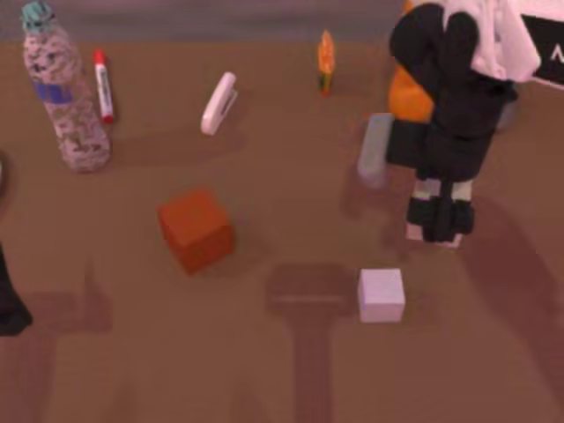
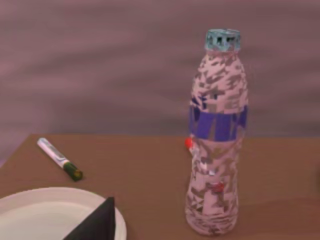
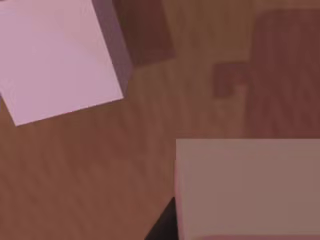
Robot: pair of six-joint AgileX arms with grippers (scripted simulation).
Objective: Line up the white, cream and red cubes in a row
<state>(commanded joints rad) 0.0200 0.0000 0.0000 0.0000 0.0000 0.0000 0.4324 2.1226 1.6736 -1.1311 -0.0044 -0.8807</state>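
tabletop [image 1: 291,370] | right gripper [image 1: 438,231] right of centre, holding the cream cube [image 3: 247,187] | red cube [image 1: 196,229] left of centre | white cube [image 1: 382,295] near the gripper, apart | left arm parked at left edge

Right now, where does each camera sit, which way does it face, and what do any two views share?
Top: above the table, looking down on red cube, white cube, bottle; right arm shows, left arm's tip at the left edge.
Left wrist: low, facing bottle, marker, plate; a dark piece of the arm shows.
Right wrist: close above the table, facing white cube and cream cube.
Shared: bottle, top and left wrist; white cube, top and right wrist.
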